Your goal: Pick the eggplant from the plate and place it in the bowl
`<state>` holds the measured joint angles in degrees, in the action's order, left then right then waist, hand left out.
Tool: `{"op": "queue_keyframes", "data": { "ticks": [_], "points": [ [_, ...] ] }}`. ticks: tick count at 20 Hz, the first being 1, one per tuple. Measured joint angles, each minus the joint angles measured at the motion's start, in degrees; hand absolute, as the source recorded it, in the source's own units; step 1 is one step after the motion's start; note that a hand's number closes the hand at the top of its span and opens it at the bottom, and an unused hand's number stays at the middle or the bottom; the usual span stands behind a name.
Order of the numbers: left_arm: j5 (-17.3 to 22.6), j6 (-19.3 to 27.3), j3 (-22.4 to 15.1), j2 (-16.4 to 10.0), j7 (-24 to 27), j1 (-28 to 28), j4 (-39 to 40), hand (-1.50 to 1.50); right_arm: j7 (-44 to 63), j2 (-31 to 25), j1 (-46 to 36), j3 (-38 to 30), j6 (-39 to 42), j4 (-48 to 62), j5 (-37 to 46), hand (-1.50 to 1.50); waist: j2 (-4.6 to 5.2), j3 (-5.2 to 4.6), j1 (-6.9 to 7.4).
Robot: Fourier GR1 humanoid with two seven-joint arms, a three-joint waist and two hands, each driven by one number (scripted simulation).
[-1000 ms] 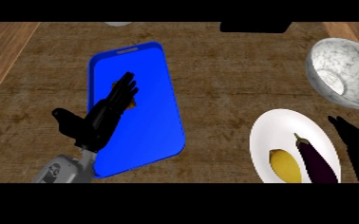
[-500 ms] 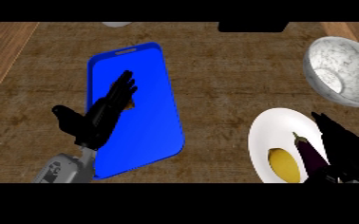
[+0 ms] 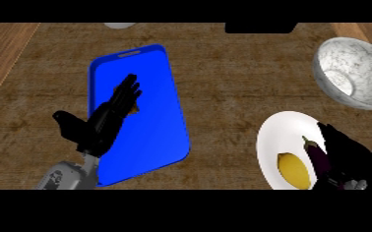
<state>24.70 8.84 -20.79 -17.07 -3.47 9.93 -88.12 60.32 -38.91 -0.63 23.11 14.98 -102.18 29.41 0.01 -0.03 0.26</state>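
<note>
The right hand [image 3: 349, 150] shows only in part, at the lower right corner: the view's right and bottom edges cut it off, and its black shape merges with the dark eggplant [image 3: 317, 158] touching its left side. Whether it is closed on the eggplant or merely lies against it cannot be told. The eggplant is dark purple, nearly black, long and slim, with a thin stem end pointing away from the robot. It lies on the white plate [image 3: 272, 135], along the plate's right part, its far side hidden by the hand. Just left of it, on the same plate, lies a yellow lemon [image 3: 294, 170].

Beyond the right hand, well apart from it, stands a grey marbled bowl [image 3: 341, 73], cut by the right edge.

The left hand [image 3: 109, 120] is wide open, fingers straight, over a blue tray on the wooden counter [image 3: 225, 88]. A small orange thing [image 3: 135, 110] peeks out beside its fingers; what it is cannot be made out.
</note>
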Motion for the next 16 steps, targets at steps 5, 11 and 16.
{"op": "queue_keyframes", "data": {
  "ticks": [5,11,16],
  "points": [
    [-0.6,-1.6,1.7,0.0,-1.1,-1.4,-1.5,0.0,-1.6,1.9,-0.4,-0.3,1.4,2.6,3.0,-1.5,-0.02,0.01,-0.08],
    [-2.7,-2.1,2.5,2.6,-1.5,-1.5,-0.9,0.0,-2.9,5.0,-1.0,-1.6,2.5,5.9,6.9,-1.5,-0.01,0.01,-0.19],
    [-3.8,-4.1,4.2,3.8,-1.8,-2.2,-0.8,0.0,-4.9,7.6,0.6,-2.9,2.2,8.5,11.2,-1.5,-0.03,0.02,-0.28]
  ]
}}
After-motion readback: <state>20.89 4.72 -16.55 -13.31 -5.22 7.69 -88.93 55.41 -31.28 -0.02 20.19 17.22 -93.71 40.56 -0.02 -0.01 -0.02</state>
